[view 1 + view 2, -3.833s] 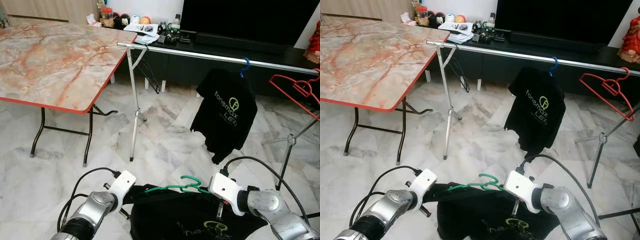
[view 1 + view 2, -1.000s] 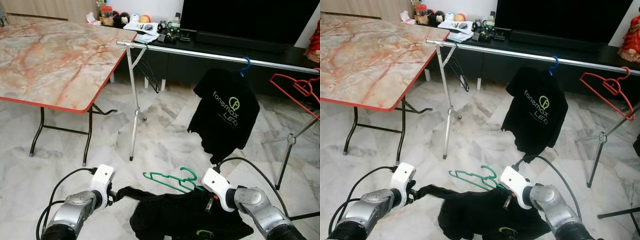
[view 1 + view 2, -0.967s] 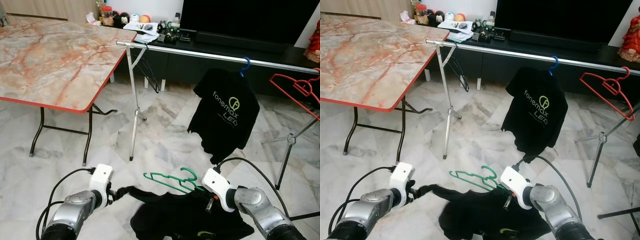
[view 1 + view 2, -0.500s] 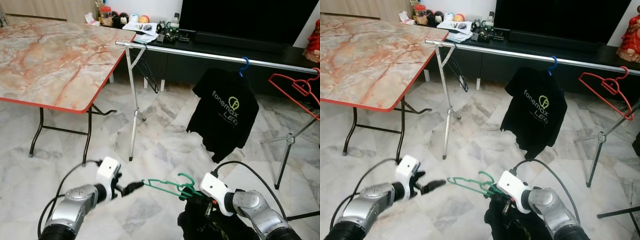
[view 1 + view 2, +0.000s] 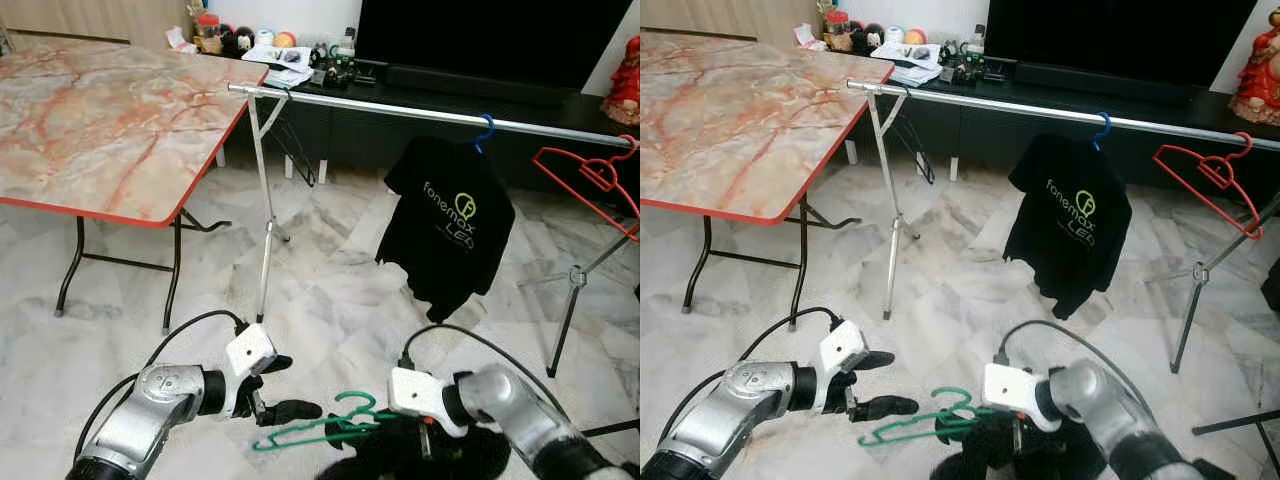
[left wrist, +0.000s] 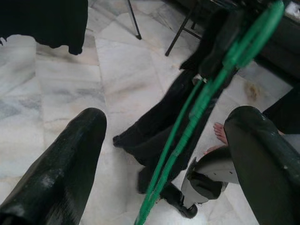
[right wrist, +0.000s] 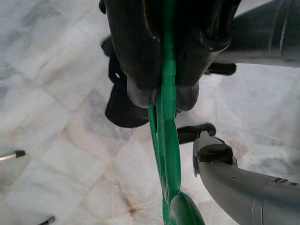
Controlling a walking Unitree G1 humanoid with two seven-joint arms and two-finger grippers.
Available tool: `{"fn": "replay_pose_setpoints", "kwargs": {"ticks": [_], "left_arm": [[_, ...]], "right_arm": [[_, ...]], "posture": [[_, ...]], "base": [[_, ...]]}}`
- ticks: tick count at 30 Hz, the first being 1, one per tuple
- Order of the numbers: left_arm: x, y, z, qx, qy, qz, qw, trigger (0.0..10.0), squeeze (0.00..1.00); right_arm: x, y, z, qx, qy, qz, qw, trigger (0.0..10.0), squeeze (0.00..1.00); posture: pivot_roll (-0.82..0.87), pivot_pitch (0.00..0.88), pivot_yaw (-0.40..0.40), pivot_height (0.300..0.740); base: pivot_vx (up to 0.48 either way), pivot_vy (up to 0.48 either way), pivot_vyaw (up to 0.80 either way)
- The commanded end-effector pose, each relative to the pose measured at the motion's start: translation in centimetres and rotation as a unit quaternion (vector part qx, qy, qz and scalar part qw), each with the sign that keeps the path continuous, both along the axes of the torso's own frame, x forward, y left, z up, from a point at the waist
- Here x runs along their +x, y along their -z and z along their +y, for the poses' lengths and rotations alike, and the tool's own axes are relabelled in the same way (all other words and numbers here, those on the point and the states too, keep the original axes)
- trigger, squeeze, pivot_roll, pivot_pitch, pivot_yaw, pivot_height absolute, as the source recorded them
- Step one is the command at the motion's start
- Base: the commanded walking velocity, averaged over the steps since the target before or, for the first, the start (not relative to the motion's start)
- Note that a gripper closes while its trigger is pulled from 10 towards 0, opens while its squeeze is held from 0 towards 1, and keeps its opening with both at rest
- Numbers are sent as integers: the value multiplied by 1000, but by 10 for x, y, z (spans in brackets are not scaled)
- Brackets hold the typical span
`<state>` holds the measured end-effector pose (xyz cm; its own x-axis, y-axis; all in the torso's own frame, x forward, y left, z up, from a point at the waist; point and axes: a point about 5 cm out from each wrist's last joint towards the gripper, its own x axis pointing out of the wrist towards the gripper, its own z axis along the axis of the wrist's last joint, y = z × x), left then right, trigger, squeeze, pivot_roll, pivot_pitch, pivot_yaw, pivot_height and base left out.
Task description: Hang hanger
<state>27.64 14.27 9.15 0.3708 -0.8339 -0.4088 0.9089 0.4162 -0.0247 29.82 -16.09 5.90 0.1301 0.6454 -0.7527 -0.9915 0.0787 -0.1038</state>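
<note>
While the green hanger [image 5: 318,428] hangs low over the floor at 6 o'clock, well short of the rail [image 5: 420,112], hanging is judged not yet begun.

- Right gripper [image 7: 161,91]: fingers closed on hanger's wire; black cloth [image 5: 400,455] bunched under it, prob. the garment, partly off.
- Left gripper [image 5: 285,388]: fingers spread wide, nothing held, tip just beside hanger's free end at approx. 7 o'clock.
- Rail: runs 11 to 2 o'clock. Already carries blue hanger [image 5: 485,130] w/ black T-shirt [image 5: 448,222]; red hanger [image 5: 590,175] at 2 o'clock.
- Table [image 5: 90,110]: 10 o'clock, not involved.
- Left to do, est.: sort cloth, raise hanger, hook over rail.
</note>
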Motion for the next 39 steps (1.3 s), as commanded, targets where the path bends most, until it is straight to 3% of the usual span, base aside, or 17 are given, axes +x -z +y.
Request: {"fn": "replay_pose_setpoints", "kwargs": {"ticks": [1, 8, 10, 32, 34, 36, 37, 38, 39], "left_arm": [[-5, 2, -4, 2, 20, 9, 1000, 10000, 0], [-7, 7, -8, 34, 35, 11, 999, 10000, 0], [0, 7, -11, 32, 18, 2, 999, 10000, 0], [6, 9, -20, 36, 21, 8, 999, 9725, 0], [6, 9, -20, 37, 22, 10, 999, 4745, 0], [6, 10, -20, 38, 23, 11, 999, 3294, 0], [6, 10, -20, 38, 23, 11, 999, 1255, 0], [6, 10, -20, 39, 23, 12, 999, 157, 0], [6, 10, -20, 39, 23, 12, 999, 157, 0]], "right_arm": [[1, -2, 2, -9, -15, -1, 1000, 10000, 0], [14, -10, 20, -12, -33, -21, 999, 10000, 0], [18, -21, 33, 18, -53, -22, 998, 10000, 0], [31, -44, 48, 48, -86, -35, 995, 10000, 0], [31, -44, 49, 44, -91, -35, 994, 10000, 0], [31, -45, 49, 41, -96, -35, 994, 10000, 0], [32, -46, 49, 40, -98, -35, 994, 10000, 0], [32, -47, 49, 40, -98, -36, 994, 10000, 0], [32, -47, 49, 40, -98, -36, 994, 10000, 0]], "posture": [[81, 85, -98, 740], [82, 87, -99, 740], [71, 89, -100, 740], [63, 94, -99, 740], [63, 94, -99, 740], [63, 95, -99, 740], [61, 94, -100, 740], [61, 95, -101, 740], [61, 95, -101, 740]], "base": [[0, 0, 0], [0, 0, 0], [0, 0, 0], [0, 0, 0], [0, 0, 0], [0, 0, 0], [0, 0, 0], [0, 0, 0], [0, 0, 0]]}}
